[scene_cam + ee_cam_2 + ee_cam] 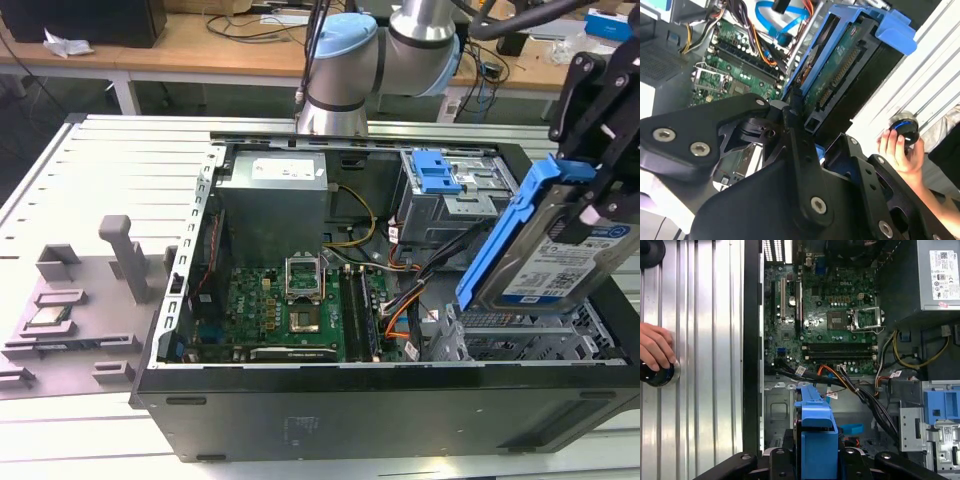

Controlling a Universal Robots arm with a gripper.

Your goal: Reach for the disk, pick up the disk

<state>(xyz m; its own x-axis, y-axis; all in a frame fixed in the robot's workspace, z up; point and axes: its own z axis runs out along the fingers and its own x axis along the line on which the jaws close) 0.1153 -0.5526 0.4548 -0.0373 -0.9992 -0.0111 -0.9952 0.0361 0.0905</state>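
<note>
Above the case [380, 410], disk [560, 262] in tool [598, 170]

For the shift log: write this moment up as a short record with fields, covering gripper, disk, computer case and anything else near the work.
gripper: shut on the disk, at the exterior view's right
disk: lifted and tilted above the case's drive bay, blue bracket around it
computer case: lying open on the ribbed metal table
motherboard: exposed, processor socket open and empty
processor chip: on the grey fixture, outside the case
person's hand: on a round black knob on the table, in both wrist views
</note>
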